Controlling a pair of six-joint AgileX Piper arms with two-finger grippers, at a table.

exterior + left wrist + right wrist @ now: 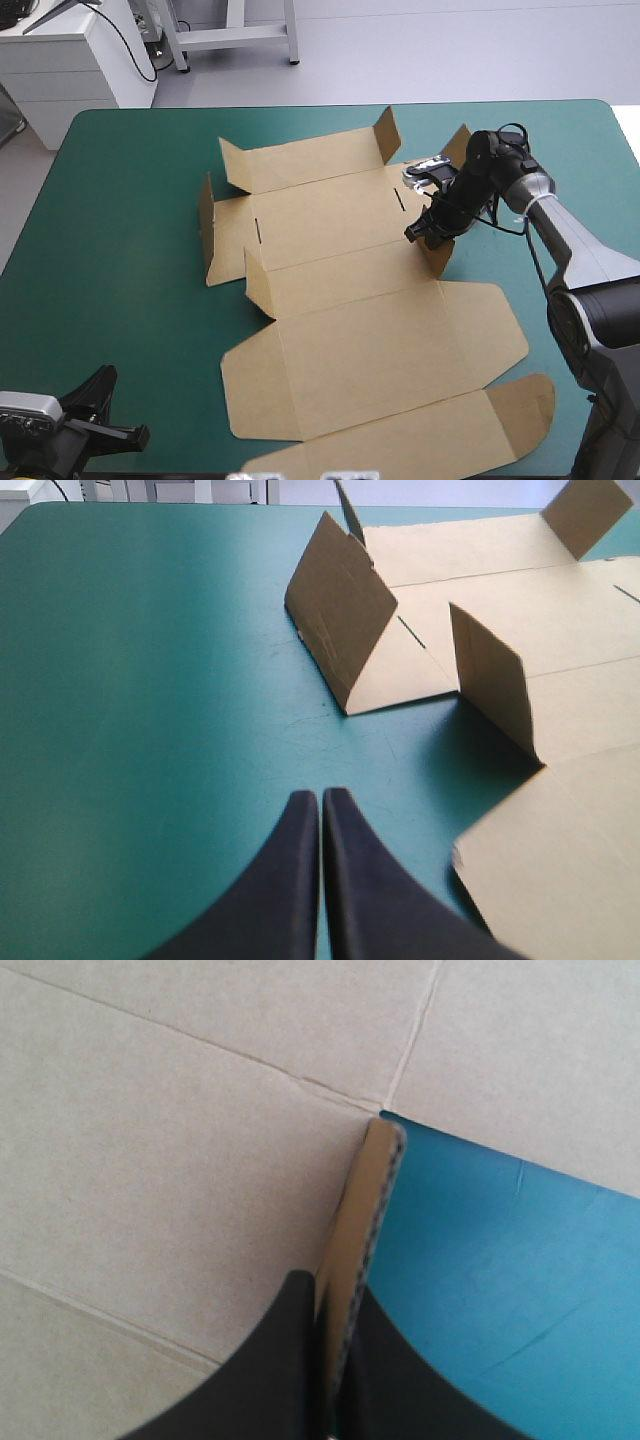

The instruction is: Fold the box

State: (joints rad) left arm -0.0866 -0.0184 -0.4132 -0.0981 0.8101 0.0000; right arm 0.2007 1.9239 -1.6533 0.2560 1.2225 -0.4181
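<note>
Gripping the small side flap [368,1195] of the box [350,300] tight in the right end effector [333,1285]: lift slowly, bend along the crease. Nothing in the closed left end effector [321,796].

The box [380,330] lies spread at the middle of the table [120,250], one end toward the far edge, the other toward the near edge. Upright flaps [258,285] stand along the box's left side. The right gripper [428,236] is at the box's right side, with a raised side flap [365,1210] between its fingers. The left gripper [320,798] is off the box's near-left corner, apart from it, with the left-side flaps ahead of it.
</note>
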